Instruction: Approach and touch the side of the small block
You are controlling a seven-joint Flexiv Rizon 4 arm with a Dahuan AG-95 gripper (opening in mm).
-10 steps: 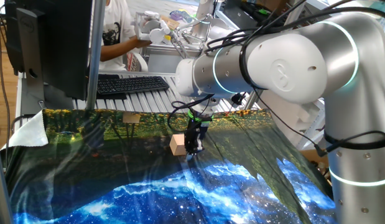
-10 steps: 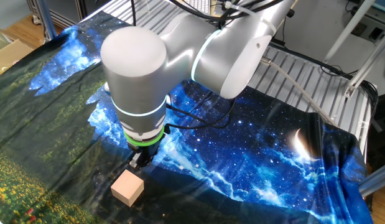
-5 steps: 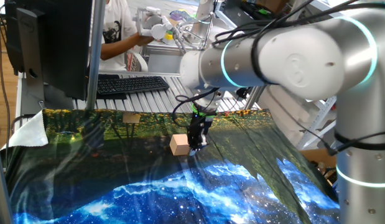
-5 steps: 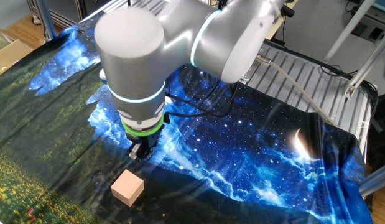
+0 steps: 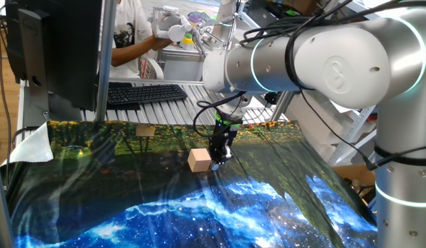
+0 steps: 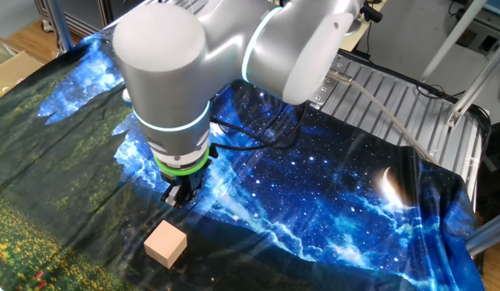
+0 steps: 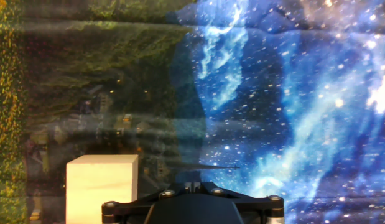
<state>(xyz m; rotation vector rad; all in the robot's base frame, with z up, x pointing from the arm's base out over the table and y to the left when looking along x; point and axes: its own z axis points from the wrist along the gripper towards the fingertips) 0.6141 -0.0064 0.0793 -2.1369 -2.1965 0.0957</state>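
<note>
Tan block (image 5: 199, 160) sits on the starry cloth (image 6: 330, 186), gripper (image 5: 219, 158) just beside its side with contact unclear, fingers closed; approach step, next needs a short sideways nudge into the face.

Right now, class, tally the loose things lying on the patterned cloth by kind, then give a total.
Wooden cube: 1, the small block beside the gripper.
Flat tan piece: 1, the thin piece near the far edge of the cloth.
Total: 2
</note>
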